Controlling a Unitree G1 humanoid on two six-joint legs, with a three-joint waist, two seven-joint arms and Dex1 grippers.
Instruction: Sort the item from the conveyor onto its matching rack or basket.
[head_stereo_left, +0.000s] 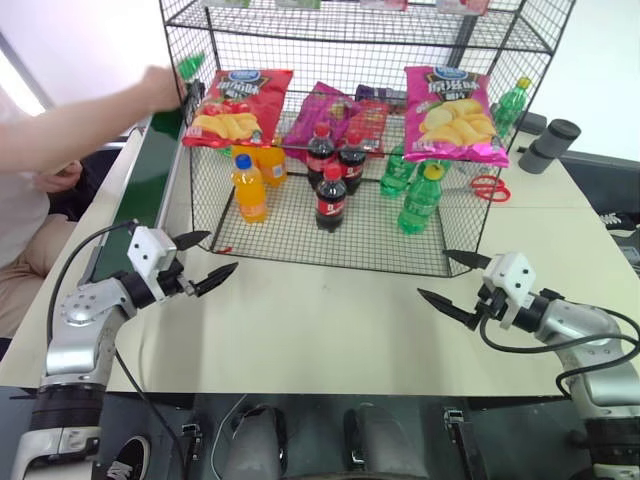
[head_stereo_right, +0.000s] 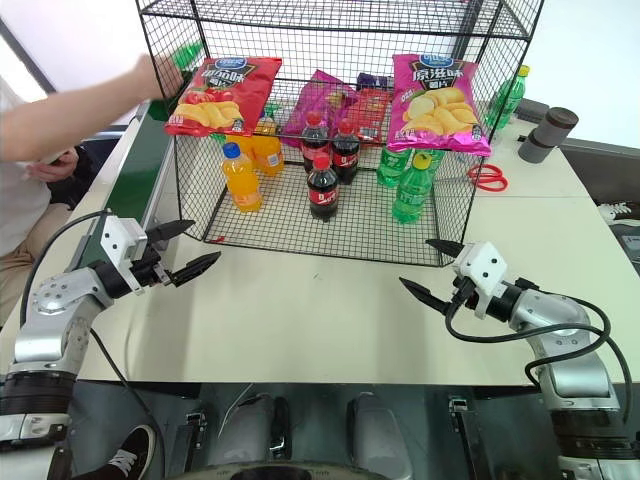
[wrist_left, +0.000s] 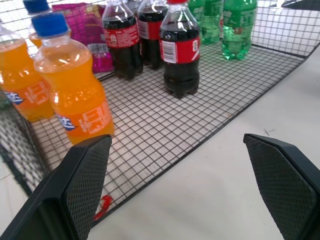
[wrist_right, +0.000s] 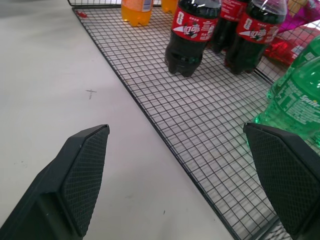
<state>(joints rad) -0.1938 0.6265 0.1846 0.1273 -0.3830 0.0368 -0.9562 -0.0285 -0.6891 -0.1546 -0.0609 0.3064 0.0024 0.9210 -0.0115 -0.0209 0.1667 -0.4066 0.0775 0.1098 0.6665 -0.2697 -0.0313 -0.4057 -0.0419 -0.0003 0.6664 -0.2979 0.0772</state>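
Note:
A person's hand (head_stereo_left: 160, 85) holds something shiny green (head_stereo_left: 191, 66) at the far left corner of the rack (head_stereo_left: 400, 262); little of it shows, so I cannot tell if it is the item. It is above the dark green conveyor (head_stereo_left: 150, 175), which runs along the table's left side. The tall black wire-mesh rack carries a red crisp bag (head_stereo_left: 238, 105), a pink one (head_stereo_left: 452, 115) and purple bags (head_stereo_left: 320, 115). My left gripper (head_stereo_left: 222, 251) hovers open and empty before the rack's near left corner. My right gripper (head_stereo_left: 434, 274) is open and empty before the near right corner.
Orange soda bottles (wrist_left: 75, 95), cola bottles (head_stereo_left: 331, 198) and green bottles (head_stereo_left: 420, 200) stand on the rack's floor. Red scissors (head_stereo_left: 487, 187) and grey cylinders (head_stereo_left: 550, 145) lie right of the rack. The person sits at the left, an arm stretched over the conveyor.

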